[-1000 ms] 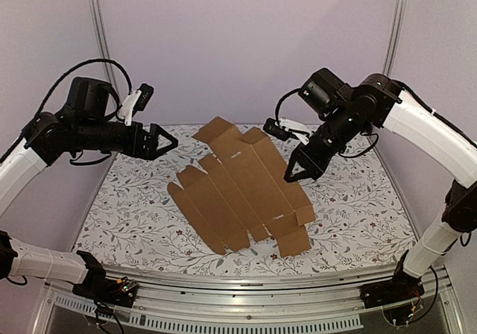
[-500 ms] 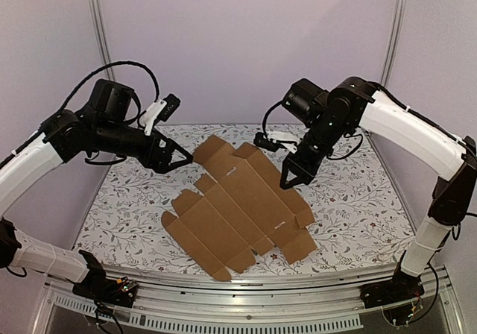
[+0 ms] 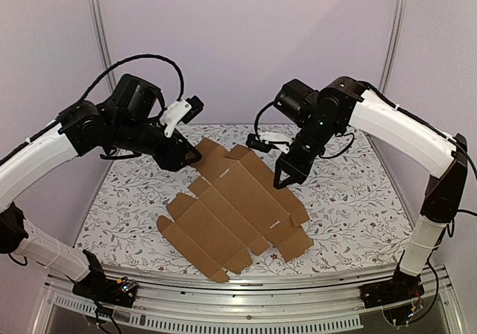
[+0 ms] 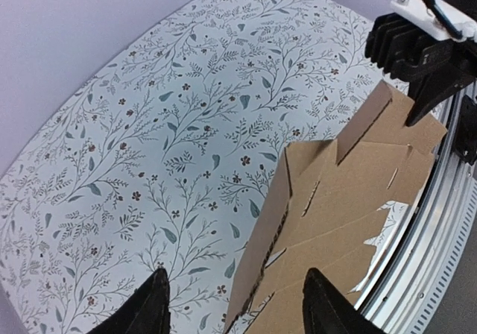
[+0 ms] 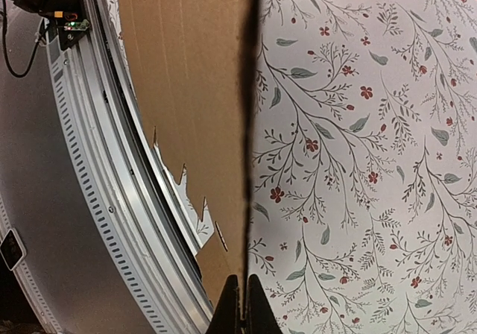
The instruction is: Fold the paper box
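A flat, unfolded brown paper box (image 3: 231, 215) lies in the middle of a floral-patterned table (image 3: 358, 200). The right gripper (image 5: 242, 304) is pinched closed on a raised flap at the box's far right edge. The left gripper (image 4: 238, 312) is released, its 2 fingers (image 4: 153, 308) spread either side of the box's far left edge.

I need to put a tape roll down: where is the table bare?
The table is bare left of the paper box out to its edge, and again right of it. The far middle is crowded: the left gripper and right gripper both sit at the box's far edge.
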`<move>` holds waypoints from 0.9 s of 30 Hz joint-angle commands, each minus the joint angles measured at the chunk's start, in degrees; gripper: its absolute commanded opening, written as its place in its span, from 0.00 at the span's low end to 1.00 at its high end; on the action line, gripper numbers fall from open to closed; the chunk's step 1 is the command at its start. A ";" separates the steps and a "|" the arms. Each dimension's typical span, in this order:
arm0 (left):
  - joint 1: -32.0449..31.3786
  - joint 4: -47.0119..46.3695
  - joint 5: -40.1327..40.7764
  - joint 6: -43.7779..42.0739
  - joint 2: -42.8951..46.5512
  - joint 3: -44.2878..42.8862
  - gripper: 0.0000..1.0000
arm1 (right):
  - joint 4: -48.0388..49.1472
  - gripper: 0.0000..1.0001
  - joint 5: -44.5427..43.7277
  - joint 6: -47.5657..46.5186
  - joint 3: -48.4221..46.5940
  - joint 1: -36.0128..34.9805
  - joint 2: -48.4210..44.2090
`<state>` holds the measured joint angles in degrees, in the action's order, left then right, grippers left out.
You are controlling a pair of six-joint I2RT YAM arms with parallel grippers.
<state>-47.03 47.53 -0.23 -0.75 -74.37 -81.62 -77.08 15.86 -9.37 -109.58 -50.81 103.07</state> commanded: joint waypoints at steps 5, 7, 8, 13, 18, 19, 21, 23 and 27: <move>-1.40 1.46 3.50 -2.41 -2.22 -1.34 0.42 | -6.37 0.00 0.93 -1.61 -3.19 -1.11 1.12; -1.49 1.07 2.92 -2.41 -2.40 -1.34 0.35 | -6.48 0.00 0.90 -1.70 -3.43 -1.19 1.41; -1.49 0.83 2.49 -2.35 -2.36 -1.34 0.32 | -6.50 0.00 0.85 -1.77 -3.52 -1.19 1.49; -1.58 0.18 1.55 -2.41 -2.37 -1.41 0.14 | -6.33 0.00 0.85 -1.96 -3.78 -1.31 1.69; -1.58 -0.37 0.84 -2.41 -2.04 -0.88 0.00 | -6.25 0.00 0.78 -1.73 -4.34 -1.29 1.88; -1.64 -0.49 0.69 -2.39 -1.90 -0.64 0.00 | -6.14 0.00 0.69 -1.71 -4.40 -1.31 1.81; -1.67 -0.83 0.67 -2.23 -1.47 -0.20 0.00 | -5.88 0.02 -0.02 -1.71 -4.36 -1.25 1.55; -1.67 -1.31 0.68 -1.90 -0.92 0.41 0.00 | -5.23 0.08 -0.98 -1.38 -4.20 -1.23 1.11; -1.67 -2.28 2.06 -0.45 1.79 2.66 0.00 | -3.40 0.24 -4.08 -0.51 -3.40 -1.25 -0.22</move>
<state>-48.16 47.33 0.86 -3.07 -75.77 -81.17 -76.93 14.90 -10.70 -112.27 -51.75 103.94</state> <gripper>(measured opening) 0.007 0.174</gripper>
